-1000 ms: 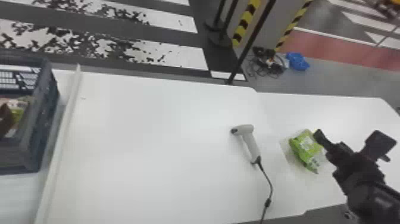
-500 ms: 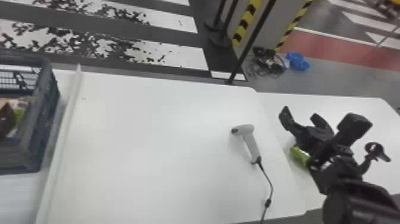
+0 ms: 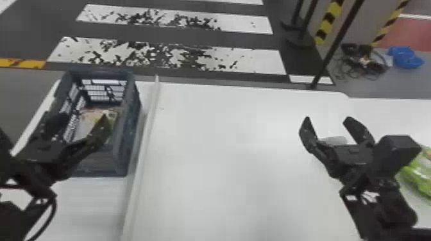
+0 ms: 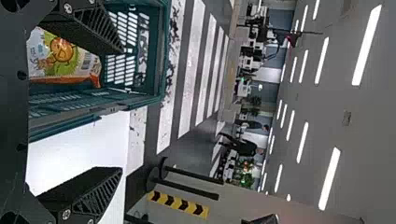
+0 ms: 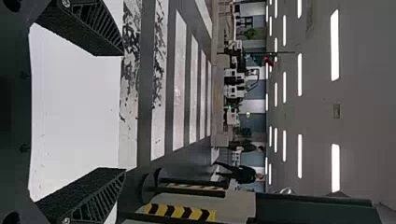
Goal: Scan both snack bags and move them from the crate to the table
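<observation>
In the head view my left gripper [image 3: 78, 123] is open over the dark crate [image 3: 123, 160]. Inside the crate lies a snack bag [image 3: 88, 121], partly behind one finger. The left wrist view has that white, green and orange bag [image 4: 63, 56] in the crate [image 4: 135, 100], off to one side of my open left gripper [image 4: 121, 111]. My right gripper [image 3: 328, 119] is open, nothing held, in front of the grey-white scanner [image 3: 335, 140], which it mostly hides. In the right wrist view, my right gripper [image 5: 123, 112] has its fingers apart. A green snack bag [image 3: 420, 173] lies on the table at the far right.
A raised white strip [image 3: 144, 144] runs along the white table [image 3: 237, 153], just right of the crate. Beyond the table's far edge stand dark posts [image 3: 333, 48], with cables and a blue object [image 3: 405, 57] on the floor.
The head view has turned left, bringing the whole crate and my left gripper into sight. My right gripper has moved left from the green bag to the scanner.
</observation>
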Available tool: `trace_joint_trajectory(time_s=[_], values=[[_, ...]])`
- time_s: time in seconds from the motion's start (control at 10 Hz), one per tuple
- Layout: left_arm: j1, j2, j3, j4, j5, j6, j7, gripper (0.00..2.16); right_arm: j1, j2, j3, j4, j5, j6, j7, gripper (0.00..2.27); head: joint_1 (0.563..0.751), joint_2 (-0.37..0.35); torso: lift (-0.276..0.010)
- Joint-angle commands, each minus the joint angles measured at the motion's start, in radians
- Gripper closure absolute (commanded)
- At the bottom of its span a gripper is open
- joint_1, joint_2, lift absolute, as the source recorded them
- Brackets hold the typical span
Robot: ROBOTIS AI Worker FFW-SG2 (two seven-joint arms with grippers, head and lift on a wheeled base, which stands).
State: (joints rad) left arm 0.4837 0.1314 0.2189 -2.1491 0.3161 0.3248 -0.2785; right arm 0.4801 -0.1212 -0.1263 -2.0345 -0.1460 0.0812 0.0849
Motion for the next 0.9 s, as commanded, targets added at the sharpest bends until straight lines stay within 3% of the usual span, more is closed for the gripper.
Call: trace_joint_trajectory(time_s=[0.0,0.3,0.5,0.7,0.8], values=[[0.006,-0.001,-0.004,0.002,-0.009,-0.016,-0.001,0.12,0.025,0.032,0.060,0.010,0.031,-0.100,-0.010,0.05,0.695,-0.020,-0.088],[0.010,-0.003,-0.013,0.008,-0.017,-0.031,-0.011,0.13,0.043,0.064,0.116,0.053,0.046,-0.205,-0.042,0.06,0.695,0.028,-0.088],[-0.008,0.013,0.016,-0.008,-0.032,-0.019,-0.033,0.14,0.043,0.064,0.137,0.062,0.049,-0.201,-0.042,0.06,0.695,0.049,-0.088],[-0.086,0.080,0.082,-0.041,-0.042,0.138,-0.068,0.15,0.048,0.063,0.139,0.063,0.049,-0.198,-0.040,0.06,0.695,0.072,-0.088],[-0.140,0.126,0.111,-0.043,-0.052,0.267,-0.125,0.16,0.051,0.060,0.137,0.063,0.049,-0.198,-0.040,0.06,0.695,0.092,-0.088]])
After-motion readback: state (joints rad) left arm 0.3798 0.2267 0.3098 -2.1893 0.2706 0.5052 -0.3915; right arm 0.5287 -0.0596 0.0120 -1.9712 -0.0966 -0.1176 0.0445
